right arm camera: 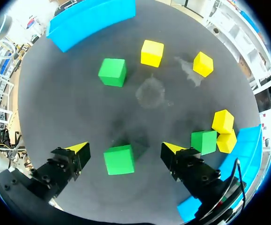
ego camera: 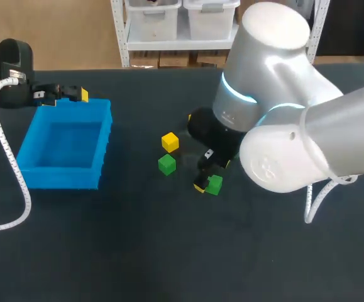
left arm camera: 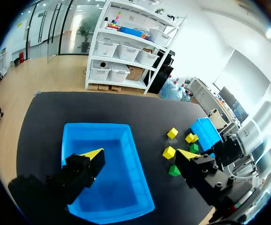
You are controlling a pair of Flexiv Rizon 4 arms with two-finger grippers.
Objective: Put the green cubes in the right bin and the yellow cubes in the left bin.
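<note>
Right arm (ego camera: 307, 138): comes in over the middle of the table, wrist pointing down.

Left bin (ego camera: 62, 148): blue and open. The left gripper (left arm camera: 140, 154) hangs at its rim, spread wide and empty.

Right bin (right arm camera: 247, 145): blue, just beside a cluster of cubes.

Right gripper (right arm camera: 124, 149): set wide, straddling one green cube (right arm camera: 119, 159) on the table. Neither tip touches it.

Green cube: judged light, rigid and smooth-faced. Grip two opposite flat faces, centred. A corner grip would likely twist it.
</note>
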